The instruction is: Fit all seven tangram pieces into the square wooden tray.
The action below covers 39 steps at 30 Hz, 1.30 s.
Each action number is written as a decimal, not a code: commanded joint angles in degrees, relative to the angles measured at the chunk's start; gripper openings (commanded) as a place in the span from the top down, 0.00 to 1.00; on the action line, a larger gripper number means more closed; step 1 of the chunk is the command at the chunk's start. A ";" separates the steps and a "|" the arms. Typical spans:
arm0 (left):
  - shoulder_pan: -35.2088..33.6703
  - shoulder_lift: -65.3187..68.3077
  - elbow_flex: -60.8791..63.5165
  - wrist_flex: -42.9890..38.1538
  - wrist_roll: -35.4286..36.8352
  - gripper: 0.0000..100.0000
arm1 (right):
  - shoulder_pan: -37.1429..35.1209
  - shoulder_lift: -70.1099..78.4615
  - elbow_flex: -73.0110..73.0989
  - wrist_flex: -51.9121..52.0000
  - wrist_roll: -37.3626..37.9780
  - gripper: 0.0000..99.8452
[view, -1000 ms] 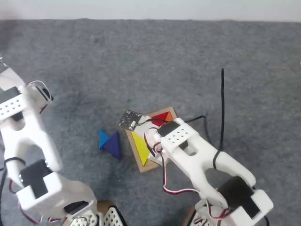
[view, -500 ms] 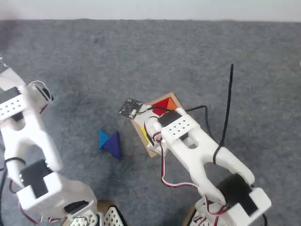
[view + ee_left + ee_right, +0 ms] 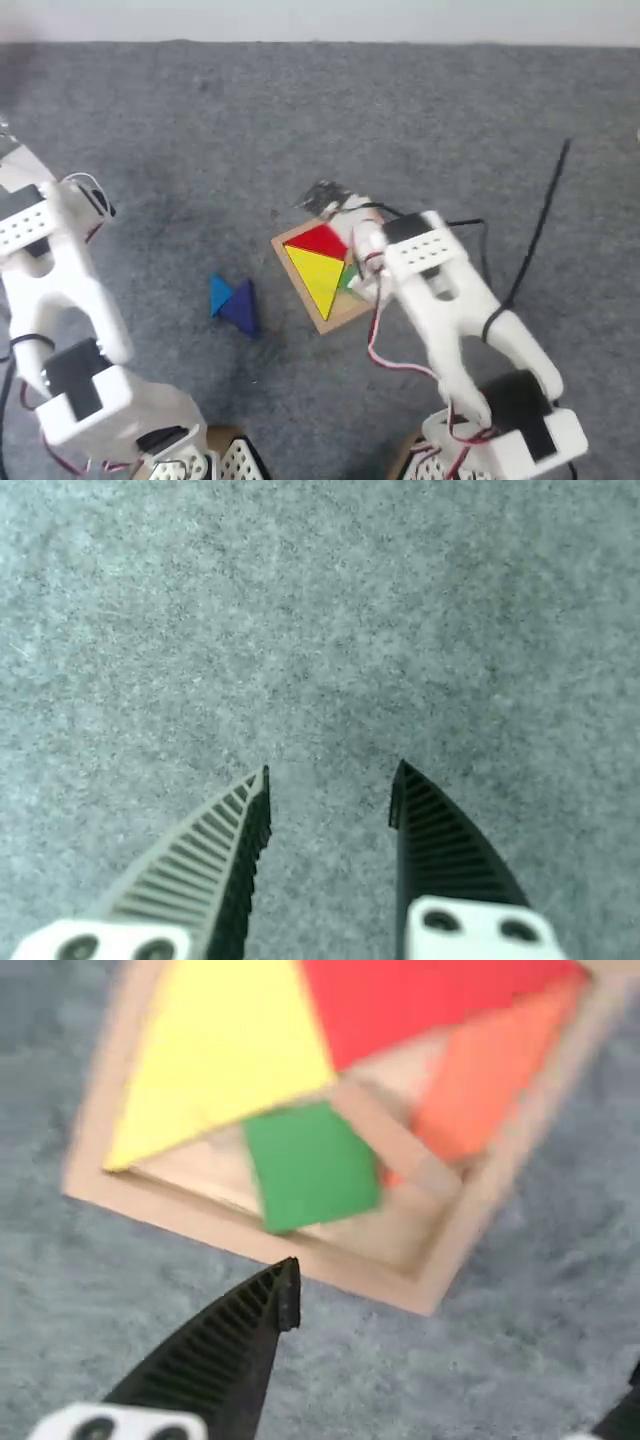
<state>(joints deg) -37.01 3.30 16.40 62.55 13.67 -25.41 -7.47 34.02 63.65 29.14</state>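
Partly filled wooden tray (image 3: 321, 326) lay on the grey carpet (image 3: 450, 120). A blue triangle (image 3: 219, 293) and purple triangle (image 3: 241, 308) lay near it, touching each other, likely light, stiff, thin; best pinched across opposite edges. Left pincer (image 3: 332, 770) and right pincer (image 3: 460, 1345) were spread, empty.

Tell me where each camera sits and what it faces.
High view: fixed overhead, looking down at the tray, blue pieces, left arm and right arm.
Left wrist view: on the left arm, facing grey carpet past the open left claw.
Right wrist view: on the right arm, facing the tray past the open right claw.
Shared: high and right wrist views both show the yellow piece.
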 commanded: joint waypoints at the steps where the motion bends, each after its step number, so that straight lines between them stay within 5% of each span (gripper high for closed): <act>1: 0.35 -1.23 -0.57 0.44 -0.70 0.80 | 1.36 1.89 -2.73 -1.27 1.32 0.49; 8: 0.35 -1.23 -0.57 0.44 -0.70 0.80 | 1.19 10.07 -3.16 -7.52 1.23 0.49; 16: 0.35 -1.23 -0.57 0.26 -0.70 0.80 | 2.86 8.92 -8.44 -3.30 0.09 0.49; 28: 0.44 -1.23 -0.57 0.35 -0.70 0.80 | -6.29 16.04 -9.14 -5.93 -2.46 0.49; 39: 2.11 -1.23 -0.40 0.26 -0.79 0.80 | -0.92 -12.09 -9.58 1.36 -6.07 0.49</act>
<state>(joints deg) -35.87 3.30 16.40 62.55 13.49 -27.08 -9.05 26.02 62.15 24.92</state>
